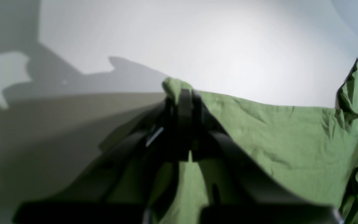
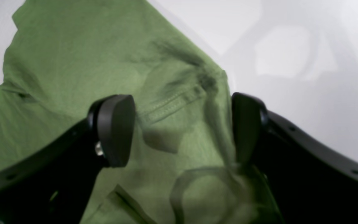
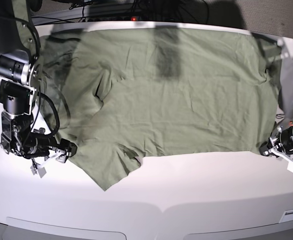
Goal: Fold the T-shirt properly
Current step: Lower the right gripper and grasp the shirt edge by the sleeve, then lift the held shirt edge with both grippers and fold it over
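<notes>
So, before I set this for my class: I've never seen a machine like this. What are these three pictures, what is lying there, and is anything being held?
It is a robot with two arms, each ending in jaws. The base picture looks down on a white table where a plain sage-green short-sleeved T-shirt lies spread out. The other two pictures come from cameras on the wrists. The left gripper, on the right in the base picture, is shut on a pinch of the shirt's edge. The right gripper is wide open, one black pad over the cloth and one at its edge, holding nothing yet.
</notes>
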Controlling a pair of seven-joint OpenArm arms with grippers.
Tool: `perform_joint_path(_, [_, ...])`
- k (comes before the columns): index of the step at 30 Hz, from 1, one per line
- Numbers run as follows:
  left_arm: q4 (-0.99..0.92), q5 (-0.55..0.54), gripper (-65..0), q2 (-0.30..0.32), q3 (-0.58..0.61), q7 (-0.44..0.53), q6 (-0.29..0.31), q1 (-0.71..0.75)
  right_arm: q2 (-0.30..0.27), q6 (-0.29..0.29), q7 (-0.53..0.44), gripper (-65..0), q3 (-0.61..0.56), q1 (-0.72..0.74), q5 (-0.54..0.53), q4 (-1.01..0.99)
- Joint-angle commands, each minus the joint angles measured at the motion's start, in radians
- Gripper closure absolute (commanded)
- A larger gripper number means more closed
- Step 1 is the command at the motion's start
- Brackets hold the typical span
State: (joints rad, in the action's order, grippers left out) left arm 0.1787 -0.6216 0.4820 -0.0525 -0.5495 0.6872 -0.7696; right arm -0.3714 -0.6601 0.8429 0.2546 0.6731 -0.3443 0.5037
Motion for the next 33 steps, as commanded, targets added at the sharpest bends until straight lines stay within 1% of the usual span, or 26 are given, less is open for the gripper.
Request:
perform_joint_path(1, [0.013,-0.018,0.0,0.017,-0.002,0.020,0.011,-0.031,-0.005,-0.014,0.014,-46.0,0.000,0.022,-0.007,0.005])
perform_joint_path(3, [0.013,-0.018,0.0,0.017,-0.002,0.020,0.011,-0.031,-0.005,-0.037,0.019,-41.8,0.000,0.022,-0.008,0.005])
perform_joint_path(8, [0.013,-0.018,0.0,0.017,-0.002,0.020,0.011,-0.031,-0.005,-0.038,0.017,-26.1,0.000,0.022,-0.008,0.005])
perform_joint_path(9, [0.013,-0.018,0.0,0.017,-0.002,0.020,0.011,-0.031,-0.006,-0.038,0.010,-24.7,0.000,0.022,-0.008,0.005])
perform_joint_path(11, [0.013,-0.018,0.0,0.017,-0.002,0.024,0.011,-0.031,-0.006,-0.038,-0.016,-24.5,0.000,0.022,-0.008,0.005])
perform_joint_path(13, [0.013,-0.018,0.0,0.017,-0.002,0.053,0.011,-0.031,-0.006,-0.038,-0.026,-24.5,0.000,0.025,-0.008,0.005])
perform_joint_path(14, [0.013,-0.018,0.0,0.017,-0.002,0.064,0.011,-0.031,-0.005,-0.038,-0.026,-23.2,0.000,0.027,-0.008,0.005])
perform_joint_path(15, [0.013,-0.018,0.0,0.017,-0.002,0.076,0.011,-0.031,-0.005,-0.038,-0.024,-18.5,0.000,0.028,-0.007,0.006])
perform_joint_path(18, [0.013,-0.018,0.0,0.016,-0.002,0.079,0.011,-0.031,-0.006,-0.038,-0.024,0.0,0.000,0.028,-0.007,0.008])
perform_joint_path(23, [0.013,-0.014,0.0,0.017,-0.002,0.080,0.011,-0.031,-0.006,-0.038,-0.043,0.0,0.000,0.028,-0.007,0.019])
perform_joint_path(28, [0.013,-0.014,0.0,0.017,-0.002,0.100,0.011,-0.031,-0.006,-0.038,-0.042,0.0,0.000,0.028,-0.007,0.101])
perform_joint_path(32, [0.018,-0.014,0.0,0.017,-0.002,0.099,0.011,-0.031,-0.011,-0.038,-0.016,0.0,-0.001,0.027,-0.011,0.174])
perform_joint_path(33, [0.019,-0.015,0.0,0.016,-0.002,0.086,0.011,-0.031,-0.015,-0.038,-0.003,0.0,-0.009,0.027,-0.032,0.187])
